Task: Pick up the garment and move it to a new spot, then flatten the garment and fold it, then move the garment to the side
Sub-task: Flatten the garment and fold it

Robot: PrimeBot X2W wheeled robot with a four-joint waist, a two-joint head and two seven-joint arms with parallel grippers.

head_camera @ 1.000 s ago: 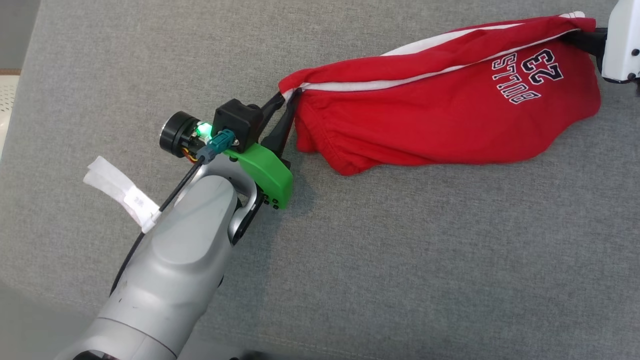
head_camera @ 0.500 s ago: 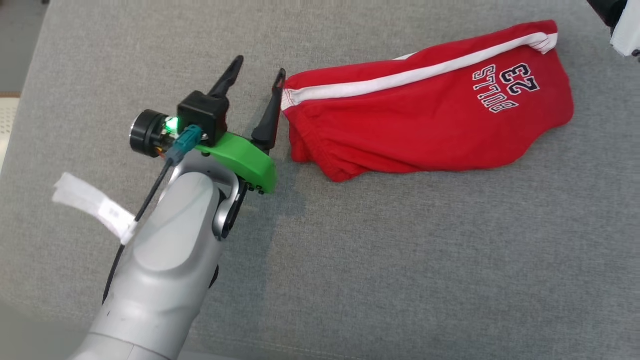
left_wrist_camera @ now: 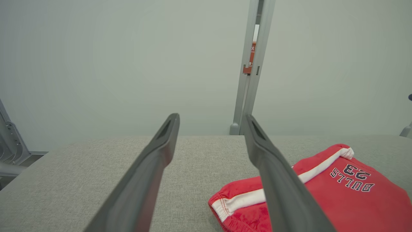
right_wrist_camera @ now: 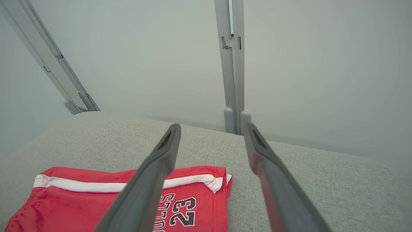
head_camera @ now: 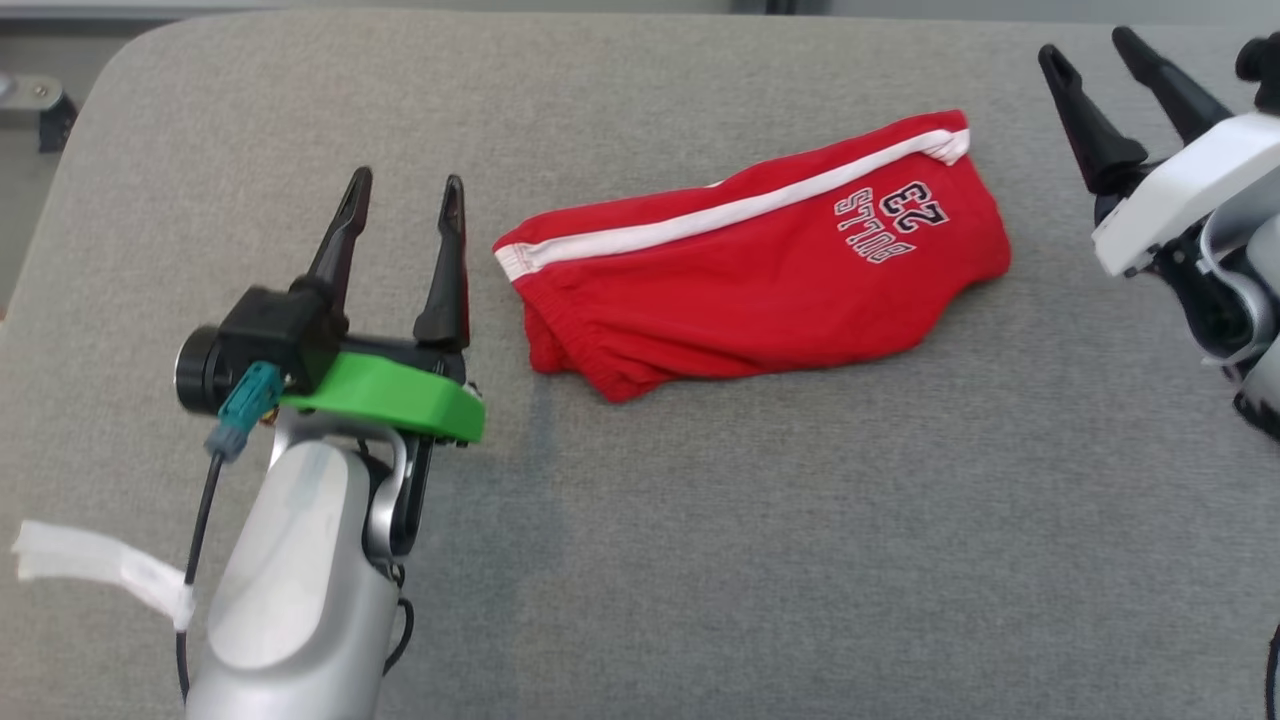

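The garment (head_camera: pixel 750 280) is a pair of red shorts with a white side stripe and "BULLS 23" print, lying folded on the grey padded surface (head_camera: pixel 700 520). My left gripper (head_camera: pixel 405 185) stands open just left of its waistband end, not touching it. My right gripper (head_camera: pixel 1090 50) is open at the far right, apart from the printed end. In the left wrist view the garment (left_wrist_camera: pixel 322 193) lies to the lower right, past the open left gripper (left_wrist_camera: pixel 210 120). In the right wrist view the garment (right_wrist_camera: pixel 96 199) lies at the lower left, below the open right gripper (right_wrist_camera: pixel 212 129).
The grey surface's rounded far-left corner (head_camera: pixel 130 60) and back edge run along the top of the head view. A pale wall with a metal post (left_wrist_camera: pixel 249 80) stands behind. A white tag (head_camera: pixel 100 570) hangs off my left arm's cable.
Both grippers have opened and let go of the garment, which now lies slack on the surface. Both arms have drawn back from it. The head view has shifted too.
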